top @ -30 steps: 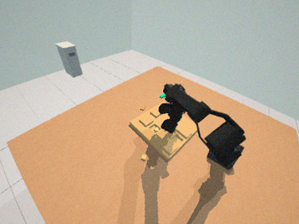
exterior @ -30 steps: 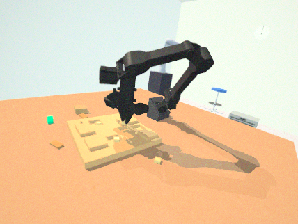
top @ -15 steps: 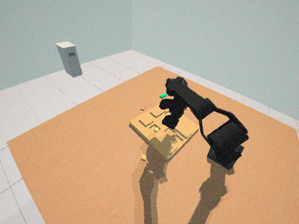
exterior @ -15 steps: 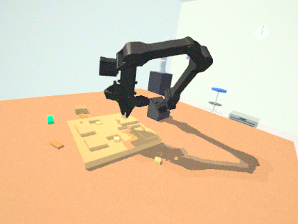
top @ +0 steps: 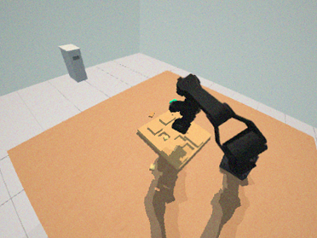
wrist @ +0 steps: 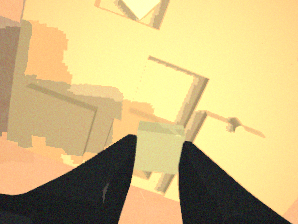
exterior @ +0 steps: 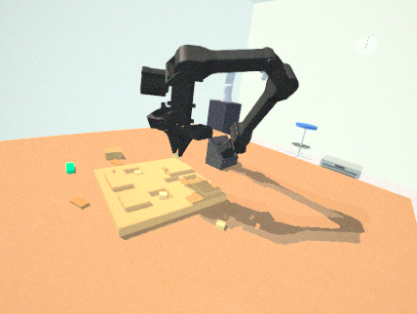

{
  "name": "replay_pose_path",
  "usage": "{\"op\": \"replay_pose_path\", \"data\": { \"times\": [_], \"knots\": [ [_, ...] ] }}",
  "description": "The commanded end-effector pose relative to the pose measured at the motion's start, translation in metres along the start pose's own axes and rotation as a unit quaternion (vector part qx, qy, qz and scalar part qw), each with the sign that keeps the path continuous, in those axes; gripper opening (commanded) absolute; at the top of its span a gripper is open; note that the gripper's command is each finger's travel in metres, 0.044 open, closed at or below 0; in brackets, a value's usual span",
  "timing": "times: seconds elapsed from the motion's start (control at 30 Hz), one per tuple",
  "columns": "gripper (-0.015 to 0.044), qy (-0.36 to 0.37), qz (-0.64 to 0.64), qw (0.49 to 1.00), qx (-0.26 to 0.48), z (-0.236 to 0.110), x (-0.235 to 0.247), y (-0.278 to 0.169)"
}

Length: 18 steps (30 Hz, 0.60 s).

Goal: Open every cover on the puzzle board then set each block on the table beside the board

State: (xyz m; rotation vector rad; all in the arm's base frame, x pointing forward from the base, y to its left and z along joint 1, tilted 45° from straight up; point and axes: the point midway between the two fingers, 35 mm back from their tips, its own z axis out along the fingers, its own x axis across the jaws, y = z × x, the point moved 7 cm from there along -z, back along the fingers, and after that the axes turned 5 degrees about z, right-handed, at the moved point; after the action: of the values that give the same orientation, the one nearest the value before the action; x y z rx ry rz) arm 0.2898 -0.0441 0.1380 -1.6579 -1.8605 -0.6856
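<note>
The tan puzzle board (top: 153, 139) (exterior: 146, 221) (wrist: 260, 63) lies on the orange table. My gripper (wrist: 158, 147) (exterior: 178, 150) (top: 181, 126) hangs a little above the board's far side and is shut on a pale yellow-green block (wrist: 158, 152), which it holds clear of the board. Another pale block (exterior: 137, 171) sits in an uncovered well, and one more block (exterior: 163, 194) shows in a well nearer the front. A small pale block (exterior: 221, 224) (top: 152, 166) lies on the table beside the board. A green block (exterior: 70, 168) (top: 173, 102) lies on the table off the left side.
A small orange piece (exterior: 79, 202) (top: 151, 114) and a tan piece (exterior: 114, 155) lie on the table near the board. The arm's dark base (top: 241, 155) (exterior: 221, 155) stands close behind the board. A grey box (top: 73, 62) stands on the floor far off.
</note>
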Motion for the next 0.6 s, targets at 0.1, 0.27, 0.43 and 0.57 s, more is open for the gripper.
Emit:
{"op": "replay_pose_path", "data": {
  "times": [0.1, 0.27, 0.43, 0.57],
  "knots": [
    [0.008, -0.006, -0.001, 1.0, 0.002, -0.001, 0.026, 0.004],
    [0.008, -0.009, -0.001, 1.0, 0.002, -0.001, 0.045, 0.005],
    [0.008, -0.011, 0.0, 1.0, 0.001, -0.001, 0.064, 0.005],
    [0.008, -0.011, 0.0, 1.0, 0.001, -0.001, 0.079, 0.003]
  ]
}}
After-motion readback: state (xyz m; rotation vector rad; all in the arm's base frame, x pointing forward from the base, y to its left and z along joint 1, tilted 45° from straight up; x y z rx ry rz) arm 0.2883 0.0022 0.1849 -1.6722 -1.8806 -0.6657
